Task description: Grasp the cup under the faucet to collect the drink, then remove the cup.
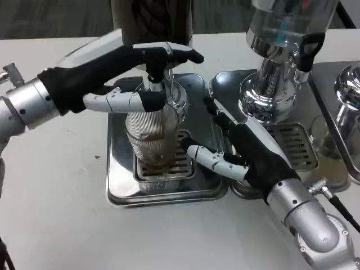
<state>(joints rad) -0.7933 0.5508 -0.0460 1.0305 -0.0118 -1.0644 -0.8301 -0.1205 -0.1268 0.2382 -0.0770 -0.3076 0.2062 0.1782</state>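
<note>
Cup [153,147] filling under faucet [156,72].
Left hand [121,76] grips the faucet; right hand [242,154] beside cup, fingers spread, holding nothing.

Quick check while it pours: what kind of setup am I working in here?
Likely a drink-dispenser station on a white table: a tap pouring brown drink into a ribbed cup on a steel drip tray, with a second dispenser alongside.

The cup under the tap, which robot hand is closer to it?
The right hand. Its fingers reach to the cup from the side, with no clear gap between them. The left hand is above the cup, up at the faucet.
</note>
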